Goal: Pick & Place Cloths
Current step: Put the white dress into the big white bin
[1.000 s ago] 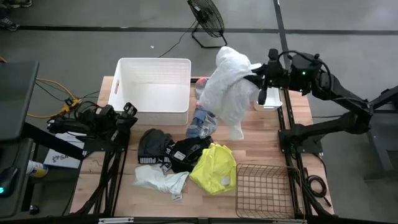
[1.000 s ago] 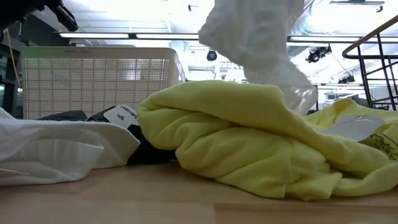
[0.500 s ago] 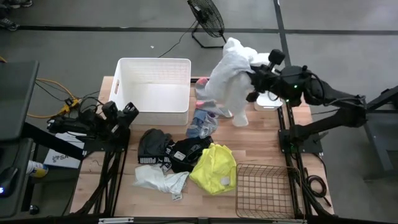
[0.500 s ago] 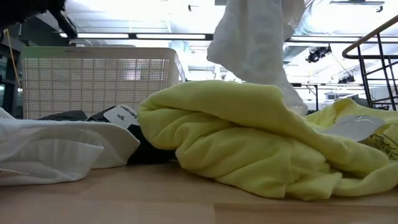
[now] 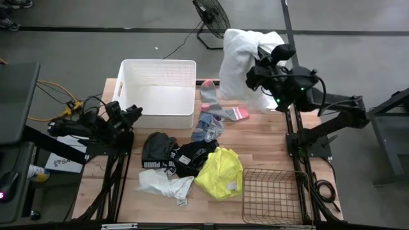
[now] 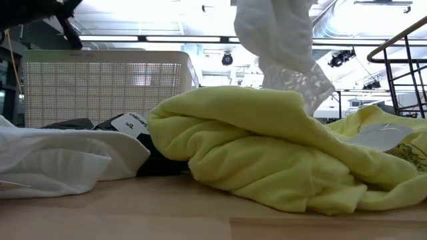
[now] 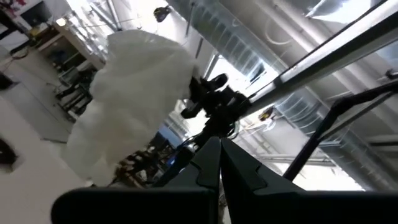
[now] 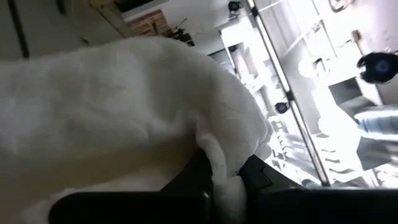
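Observation:
My right gripper (image 5: 254,71) is high above the table's far right part, shut on the big white cloth (image 5: 239,62), which also shows in the low view as the white cloth (image 6: 275,37) and in the left wrist view as the white cloth (image 7: 127,109). On the table lie the neon yellow cloth (image 5: 220,172), black cloths with white print (image 5: 174,155), another white cloth (image 5: 163,184) and grey-blue socks (image 5: 209,126). My left gripper (image 7: 219,163) waits shut at the table's left edge, beside the white tub (image 5: 156,93). My right gripper pinches a bunched fold of the big white cloth (image 8: 219,160) between its two fingers. The cloth is lifted clear of the table and drapes slack around and below the fingers. How many layers are caught does not show.
A brown wire basket (image 5: 273,195) sits at the near right corner. The white tub stands at the far left. A grey sock with a pink cuff (image 5: 220,108) lies near the table's far middle. A floor fan (image 5: 212,22) stands beyond the far edge.
My right gripper has risen and swung toward the far edge, tipping upward. The big white cloth went with it, lifted off the socks and now clear of the table; the grey and pink sock beneath it is uncovered.

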